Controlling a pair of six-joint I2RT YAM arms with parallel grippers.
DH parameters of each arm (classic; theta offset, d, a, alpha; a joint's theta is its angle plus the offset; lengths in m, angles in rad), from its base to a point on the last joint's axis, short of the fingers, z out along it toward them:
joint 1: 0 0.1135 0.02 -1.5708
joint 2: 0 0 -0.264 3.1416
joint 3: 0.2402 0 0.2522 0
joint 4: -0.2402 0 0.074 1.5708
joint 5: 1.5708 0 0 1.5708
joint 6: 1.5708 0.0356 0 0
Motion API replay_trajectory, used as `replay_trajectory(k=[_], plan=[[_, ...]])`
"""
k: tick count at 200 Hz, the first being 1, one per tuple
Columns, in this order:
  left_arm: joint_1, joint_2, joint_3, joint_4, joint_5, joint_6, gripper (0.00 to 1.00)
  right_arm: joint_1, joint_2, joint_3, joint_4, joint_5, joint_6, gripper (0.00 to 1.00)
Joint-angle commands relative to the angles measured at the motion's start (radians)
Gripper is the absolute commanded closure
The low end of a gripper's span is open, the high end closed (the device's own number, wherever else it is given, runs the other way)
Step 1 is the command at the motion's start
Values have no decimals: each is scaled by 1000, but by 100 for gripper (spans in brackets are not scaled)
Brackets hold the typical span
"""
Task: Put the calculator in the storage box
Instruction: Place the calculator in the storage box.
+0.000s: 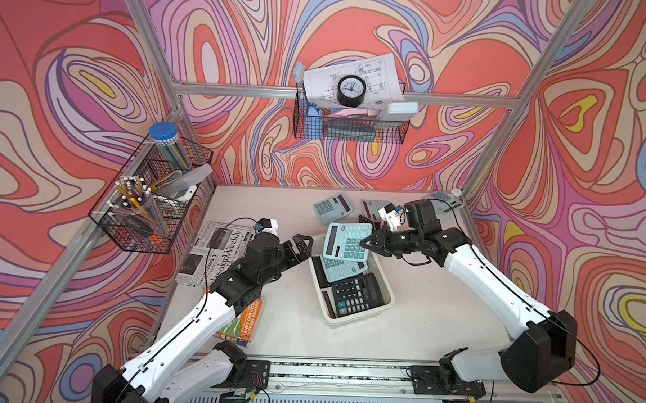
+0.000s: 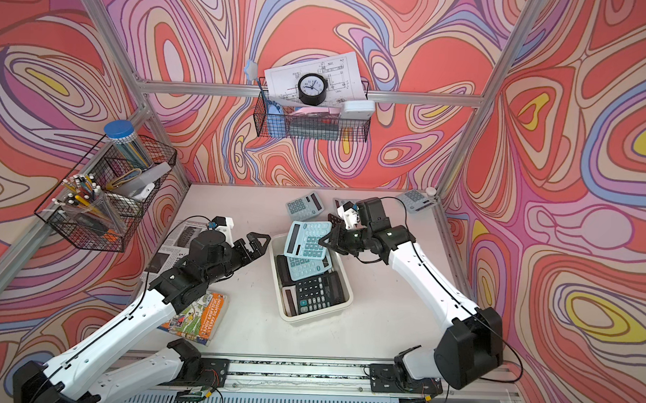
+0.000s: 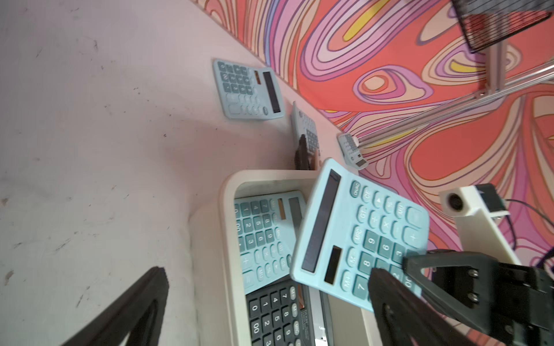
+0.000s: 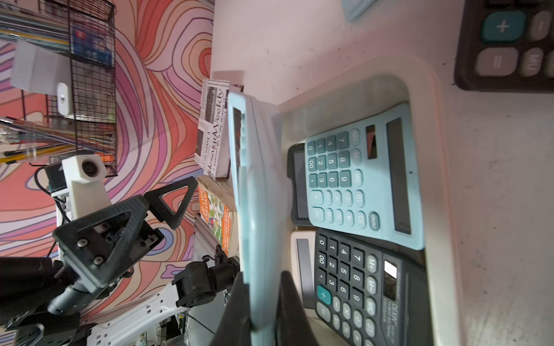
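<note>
The calculator (image 1: 346, 242), pale blue with teal keys and a dark display, hangs tilted over the far end of the box (image 3: 229, 254), its right edge clamped in the right pincer (image 1: 366, 237). The left pincer (image 1: 300, 250) stands wide, just left. Right wrist view: edge-on, keys hidden.

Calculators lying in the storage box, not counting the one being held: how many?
4. A light blue calculator at the far end, a black calculator at the near end, a dark calculator under the light blue, a cream calculator under the black. Others may be hidden beneath.
</note>
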Motion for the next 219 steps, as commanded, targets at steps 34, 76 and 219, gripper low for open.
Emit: replay_trajectory(k=[34,76,219], plan=[[30,61,-68,32,207,-21,1,-1,144,140,-219,57,-207,100],[32,131,-65,77,259,-33,1,-1,241,187,-218,-26,-236,100],[45,159,-55,81,258,-25,2,3,262,231,-333,-75,-322,98]])
